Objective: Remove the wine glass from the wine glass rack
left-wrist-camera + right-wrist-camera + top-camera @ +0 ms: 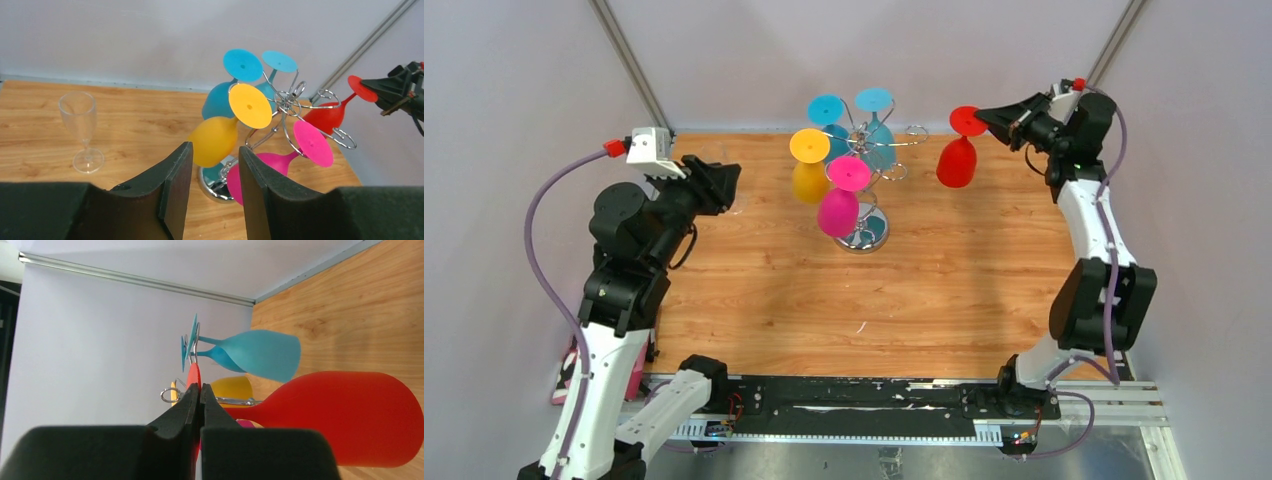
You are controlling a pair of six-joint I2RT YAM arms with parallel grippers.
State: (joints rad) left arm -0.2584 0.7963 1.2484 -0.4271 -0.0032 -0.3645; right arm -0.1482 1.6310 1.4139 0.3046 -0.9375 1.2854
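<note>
The right hand (986, 118) is pinching the red wine glass (957, 162) by its thin foot — likely light, rigid, slippery — beside the wine glass rack (871, 232); the left hand (215, 160) is hanging open, empty.

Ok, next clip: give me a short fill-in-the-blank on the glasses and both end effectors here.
1. The right end effector is shut on the foot of the ____ wine glass.
2. The left end effector is ____ and holds nothing.
3. The wine glass rack carries ____ blue glasses.
4. The clear flute stands ____ on the table.
Missing words: red; open; two; upright.
</note>
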